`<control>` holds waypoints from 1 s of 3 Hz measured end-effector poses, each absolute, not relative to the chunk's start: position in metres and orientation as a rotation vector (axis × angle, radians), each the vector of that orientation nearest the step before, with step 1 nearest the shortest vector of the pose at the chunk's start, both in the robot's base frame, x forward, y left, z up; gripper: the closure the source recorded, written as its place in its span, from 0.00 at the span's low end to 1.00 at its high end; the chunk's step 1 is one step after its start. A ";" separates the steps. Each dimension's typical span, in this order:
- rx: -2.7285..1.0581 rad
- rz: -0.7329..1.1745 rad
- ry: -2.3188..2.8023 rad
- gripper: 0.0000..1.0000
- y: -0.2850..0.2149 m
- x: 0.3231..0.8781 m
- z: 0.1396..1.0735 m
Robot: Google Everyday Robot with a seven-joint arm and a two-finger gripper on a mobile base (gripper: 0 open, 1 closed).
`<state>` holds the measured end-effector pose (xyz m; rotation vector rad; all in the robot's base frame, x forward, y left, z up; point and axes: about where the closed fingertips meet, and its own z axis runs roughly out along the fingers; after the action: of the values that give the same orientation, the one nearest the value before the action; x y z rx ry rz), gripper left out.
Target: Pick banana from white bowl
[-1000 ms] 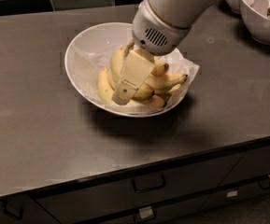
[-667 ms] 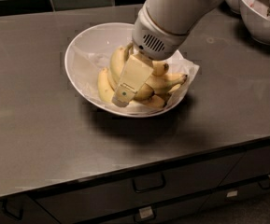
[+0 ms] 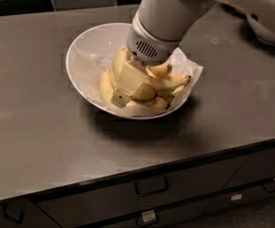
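1. Yellow fruit fills the right half of the white bowl [image 3: 80, 46], which stands on the grey counter [image 3: 42, 141] above the drawers [image 3: 151, 186]. The crinkled wrap [image 3: 190, 71] hangs over the right rim of the bowl.
2. The gripper [image 3: 125, 91] is down inside the bowl, pushed in among the bananas on the left side of the bunch, under the round wrist of the arm.
3. The banana [image 3: 168, 83] lies just right of the gripper, with its dark-tipped stem pointing to the right rim. It rests on the other fruit and is not lifted.
4. Compared with one second ago, very little is different. The gripper is at almost the same place in the bunch, the arm above it leans only slightly differently, and the bowl and the fruit have not shifted.
5. I cannot tell whether the gripper is wide, narrow or already closed on the fruit, because the wrist and the bananas hide that part.
6. My judgement is that the task is in the reaching step. Reaching is still going on, and lifting is not yet started, so the pick is less than half complete.
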<state>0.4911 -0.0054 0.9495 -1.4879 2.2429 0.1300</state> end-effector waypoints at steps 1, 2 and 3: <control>-1.490 0.114 2.258 0.23 0.002 0.493 0.944; -1.486 0.103 2.270 0.24 0.005 0.494 0.940; -1.465 0.087 2.286 0.28 0.002 0.495 0.936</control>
<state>0.4945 0.0022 0.9358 -1.4651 2.2858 0.0866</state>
